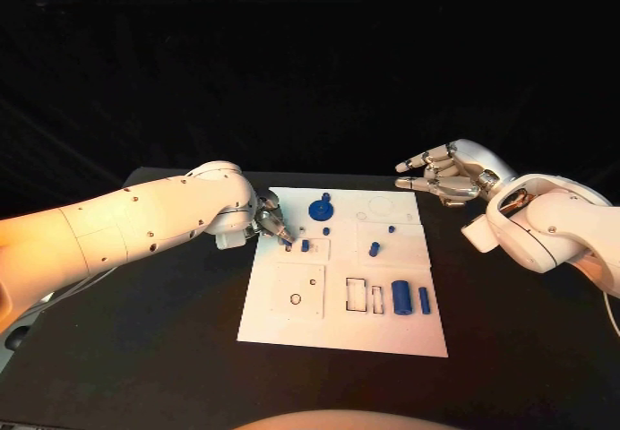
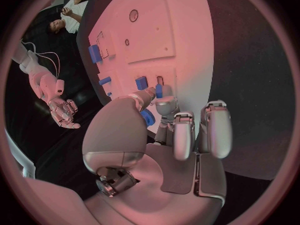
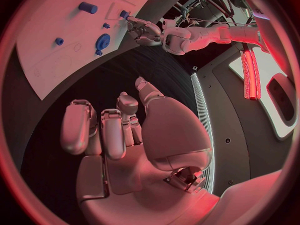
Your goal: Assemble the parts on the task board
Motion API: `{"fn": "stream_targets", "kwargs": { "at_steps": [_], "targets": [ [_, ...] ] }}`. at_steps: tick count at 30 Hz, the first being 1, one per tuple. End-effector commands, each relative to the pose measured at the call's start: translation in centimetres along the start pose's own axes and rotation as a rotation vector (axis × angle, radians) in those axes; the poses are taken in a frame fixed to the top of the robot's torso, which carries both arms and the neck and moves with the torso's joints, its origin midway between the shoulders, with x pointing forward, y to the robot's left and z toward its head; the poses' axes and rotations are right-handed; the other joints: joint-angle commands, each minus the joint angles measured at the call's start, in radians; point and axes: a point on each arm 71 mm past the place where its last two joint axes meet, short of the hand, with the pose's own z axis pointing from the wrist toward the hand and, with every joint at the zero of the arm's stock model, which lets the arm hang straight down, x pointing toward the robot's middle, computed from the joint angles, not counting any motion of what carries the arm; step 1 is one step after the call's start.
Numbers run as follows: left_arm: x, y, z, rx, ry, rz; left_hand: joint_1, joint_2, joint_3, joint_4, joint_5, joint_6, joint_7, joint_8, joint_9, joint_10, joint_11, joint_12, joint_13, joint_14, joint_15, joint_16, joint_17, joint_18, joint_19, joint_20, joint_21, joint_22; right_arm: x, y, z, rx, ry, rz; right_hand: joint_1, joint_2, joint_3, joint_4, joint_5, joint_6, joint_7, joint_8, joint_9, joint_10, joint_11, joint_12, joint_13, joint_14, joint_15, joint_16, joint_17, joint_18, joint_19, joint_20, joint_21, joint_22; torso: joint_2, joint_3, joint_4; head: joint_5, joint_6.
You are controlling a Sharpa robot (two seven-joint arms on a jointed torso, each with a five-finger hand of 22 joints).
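Two hands, one working: left hand down at the task board, right hand idle
Left fingers reach onto the board's ten o'clock corner beside a small blue part, probably pinching a piece to seat it, though the grip is hard to read; the right hand hovers off the board at one o'clock, fingers loosely apart and holding nothing, clear of the work. More blue parts, a round disc at twelve and a cylinder at four, lie on the board awaiting assembly

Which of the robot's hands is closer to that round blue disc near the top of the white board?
Left. The left hand is at the board's edge beside the round blue disc; the right hand hovers off the board's far corner.
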Motion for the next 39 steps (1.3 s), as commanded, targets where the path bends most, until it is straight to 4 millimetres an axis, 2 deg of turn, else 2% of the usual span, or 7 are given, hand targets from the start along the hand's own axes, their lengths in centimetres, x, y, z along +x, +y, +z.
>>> {"fn": "stream_targets", "kwargs": {
  "at_steps": [1,19,28,39],
  "targets": [
    [0.37,-0.11,0.03,0.003,0.016,0.049,-0.003,0.0,0.134,-0.13,0.009,0.0,-0.007,0.007,-0.001,0.007,-0.001,0.005,0.0,0.105,-0.005,0.002,0.263,-0.002,0.045,-0.002,0.005,0.12,0.17,-0.01,0.0,-0.002,0.016,-0.002,0.003,0.007,-0.005,0.003,0.005,0.005,0.0,0.005,0.0,-0.003,-0.002,0.004,0.0,0.067,0.001,-0.005,0.1,0.011,-0.004,0.0,-0.004,-0.002,0.0,0.0006,0.0003,0.001,-0.003],
    [0.92,-0.09,0.03,-0.005,0.063,0.11,-0.015,-0.013,0.154,-0.145,0.034,0.009,-0.008,0.01,-0.008,0.014,-0.002,0.005,0.001,0.105,-0.005,0.002,0.263,-0.003,0.047,-0.002,0.009,0.125,0.2,0.0,0.02,-0.003,0.016,-0.001,0.003,0.007,-0.005,0.003,0.005,0.005,0.0,0.005,0.0,-0.003,-0.002,0.004,0.0,0.067,0.001,-0.005,0.1,0.011,-0.004,0.0,-0.004,-0.002,0.0,0.0008,0.0001,0.005,-0.009],
    [0.95,0.02,-0.03,-0.001,0.062,0.11,-0.032,-0.019,0.17,-0.157,0.071,0.02,-0.009,0.009,-0.017,0.024,-0.003,0.01,0.007,0.105,-0.005,0.002,0.263,-0.003,0.047,-0.002,0.009,0.127,0.19,-0.02,0.03,-0.002,0.016,-0.001,0.002,0.007,-0.007,0.004,0.006,0.005,0.0,0.005,0.0,-0.004,-0.002,0.003,-0.002,0.067,0.001,-0.006,0.099,0.012,-0.005,0.0,-0.005,-0.003,0.0,0.0008,-0.0002,0.003,-0.009],
    [1.01,-0.17,0.0,0.002,0.059,0.109,-0.038,-0.019,0.173,-0.158,0.08,0.023,-0.009,0.01,-0.019,0.026,-0.003,0.011,0.009,0.105,-0.005,0.002,0.263,-0.003,0.047,-0.002,0.01,0.128,0.19,-0.03,0.01,-0.002,0.017,-0.001,0.001,0.007,-0.008,0.005,0.006,0.005,0.0,0.004,0.0,-0.006,-0.002,0.001,-0.004,0.067,0.001,-0.006,0.098,0.012,-0.006,0.0,-0.006,-0.005,0.0,0.001,-0.0005,0.005,-0.01]
  ]
}}
